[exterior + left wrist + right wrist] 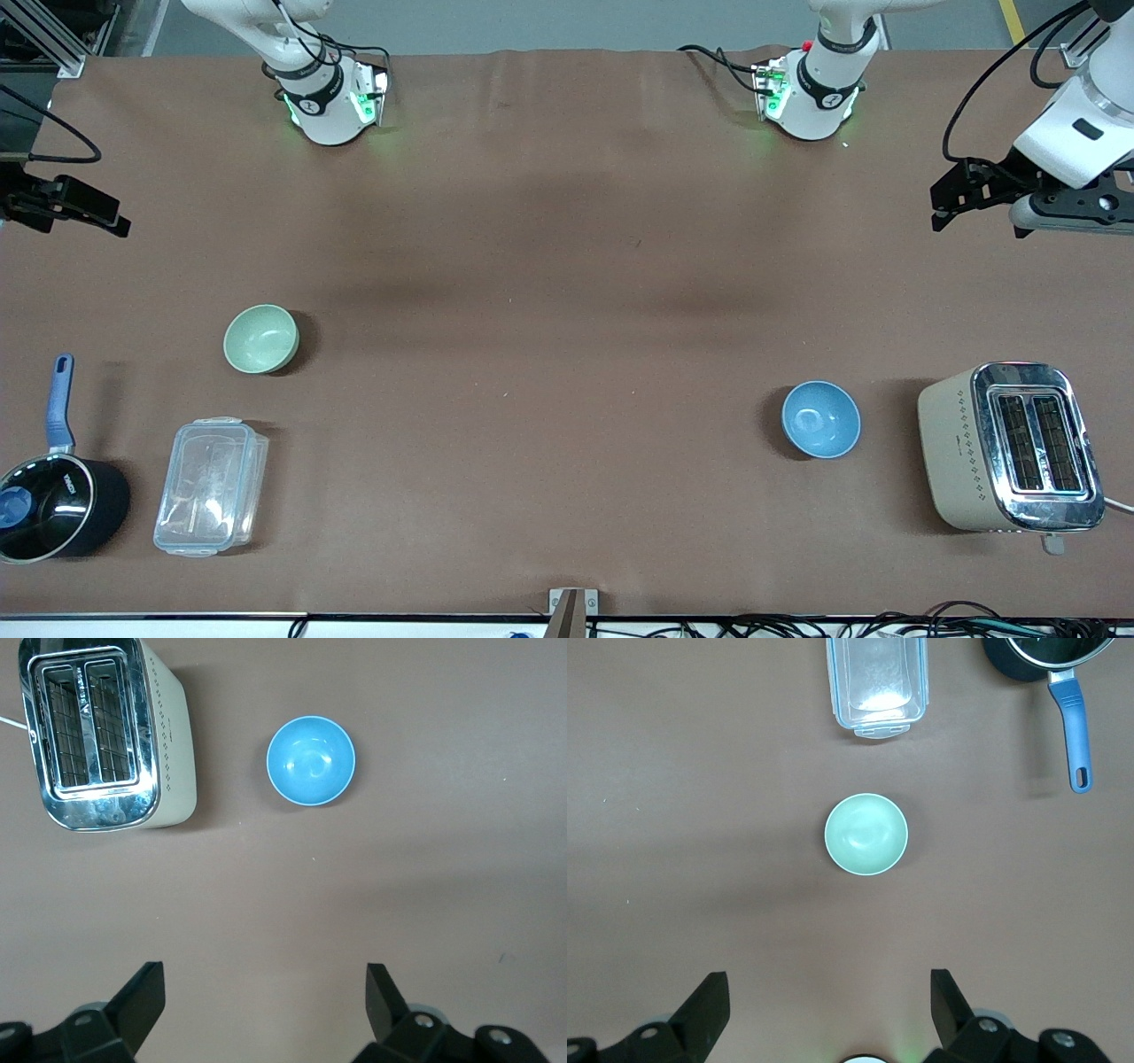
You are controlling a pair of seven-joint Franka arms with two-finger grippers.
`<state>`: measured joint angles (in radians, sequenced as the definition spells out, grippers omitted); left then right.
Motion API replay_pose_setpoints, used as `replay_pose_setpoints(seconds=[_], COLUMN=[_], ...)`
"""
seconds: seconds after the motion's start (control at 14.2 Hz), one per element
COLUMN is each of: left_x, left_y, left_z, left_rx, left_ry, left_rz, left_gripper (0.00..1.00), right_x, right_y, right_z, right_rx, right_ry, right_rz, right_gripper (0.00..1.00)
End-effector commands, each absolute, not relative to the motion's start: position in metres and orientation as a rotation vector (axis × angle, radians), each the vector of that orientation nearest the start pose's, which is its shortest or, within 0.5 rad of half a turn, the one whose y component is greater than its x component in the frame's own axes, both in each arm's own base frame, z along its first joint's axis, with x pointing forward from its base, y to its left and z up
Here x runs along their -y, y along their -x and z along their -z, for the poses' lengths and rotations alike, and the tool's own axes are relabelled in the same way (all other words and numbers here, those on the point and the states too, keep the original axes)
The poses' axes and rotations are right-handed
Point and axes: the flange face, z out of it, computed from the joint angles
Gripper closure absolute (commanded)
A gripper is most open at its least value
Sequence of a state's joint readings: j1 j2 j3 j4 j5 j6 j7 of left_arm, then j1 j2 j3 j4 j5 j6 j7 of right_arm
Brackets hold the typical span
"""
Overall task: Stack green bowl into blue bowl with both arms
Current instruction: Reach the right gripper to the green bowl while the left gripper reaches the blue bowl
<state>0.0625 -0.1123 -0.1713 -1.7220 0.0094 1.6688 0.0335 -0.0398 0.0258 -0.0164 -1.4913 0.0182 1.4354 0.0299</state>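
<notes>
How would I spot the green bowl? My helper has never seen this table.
Start at the black saucepan at the right arm's end of the table, with the clear lidded box beside it. The green bowl sits farther from the camera than the box: small, round, pale sage, empty.

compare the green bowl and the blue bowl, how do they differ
The green bowl is pale sage; the blue bowl is sky blue. The green bowl sits toward the right arm's end, near a clear plastic container; the blue bowl sits toward the left arm's end, beside a toaster and nearer the front camera. Both are upright, empty and similar in size.
</notes>
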Motion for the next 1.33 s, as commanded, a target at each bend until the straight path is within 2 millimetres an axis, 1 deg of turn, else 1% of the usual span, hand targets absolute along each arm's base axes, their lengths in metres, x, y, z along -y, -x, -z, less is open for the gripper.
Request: replay_pose_setpoints(seconds=[0.0,0.14,0.28,0.35,0.42,0.49,0.56,0.63,0.7,0.77,0.84,0.91,0.98,1.05,1.12,1.26], left_x=[0.059,0.055,0.050,0.048,0.042,0.040,0.042,0.041,0.042,0.043,0.042,0.040,0.033,0.032,0.031,0.018], left_y=[-0.531,-0.535,-0.552,-0.560,-0.571,-0.582,-0.593,-0.603,-0.612,-0.622,-0.629,-0.636,-0.641,-0.644,-0.647,-0.655], left_z=[-0.629,-0.633,-0.619,-0.604,-0.584,-0.564,-0.544,-0.518,-0.495,-0.467,-0.441,-0.412,-0.391,-0.371,-0.348,-0.309], left_rx=[-0.211,-0.201,-0.197,-0.212,-0.209,-0.212,-0.218,-0.196,-0.198,-0.201,-0.199,-0.194,-0.177,-0.175,-0.172,-0.164], left_ry=[3.114,3.113,3.118,3.118,3.106,3.099,3.102,3.109,3.115,3.122,3.128,3.136,3.143,3.148,3.153,3.145], left_rz=[0.064,0.081,0.049,0.008,-0.038,-0.059,-0.047,-0.051,-0.043,-0.040,-0.033,-0.013,0.006,0.017,0.032,0.075], left_gripper=[0.00,0.00,0.00,0.00,0.00,0.00,0.00,0.00,0.00,0.00,0.00,0.00,0.00,0.00,0.00,0.00], right_x=[0.029,0.029,0.029,0.029,0.031,0.033,0.037,0.047,0.059,0.069,0.077,0.078,0.078,0.079,0.079,0.076], right_y=[-0.545,-0.546,-0.545,-0.546,-0.546,-0.546,-0.546,-0.546,-0.544,-0.542,-0.540,-0.539,-0.536,-0.531,-0.524,-0.509], right_z=[-0.637,-0.636,-0.637,-0.635,-0.631,-0.626,-0.612,-0.591,-0.571,-0.546,-0.520,-0.492,-0.462,-0.426,-0.395,-0.342], right_rx=[-0.118,-0.118,-0.118,-0.118,-0.085,-0.033,-0.016,-0.040,-0.027,0.011,0.005,0.001,0.002,-0.002,0.000,0.002], right_ry=[3.123,3.123,3.123,3.123,3.122,3.122,3.119,3.113,3.112,3.111,3.109,3.115,3.122,3.130,3.138,3.154], right_rz=[-0.134,-0.136,-0.134,-0.139,-0.148,-0.155,-0.195,-0.228,-0.247,-0.249,-0.246,-0.218,-0.184,-0.132,-0.083,0.084], right_gripper=[0.00,0.00,0.00,0.00,0.00,0.00,0.00,0.00,0.00,0.00,0.00,0.00,0.00,0.00,0.00,0.00])
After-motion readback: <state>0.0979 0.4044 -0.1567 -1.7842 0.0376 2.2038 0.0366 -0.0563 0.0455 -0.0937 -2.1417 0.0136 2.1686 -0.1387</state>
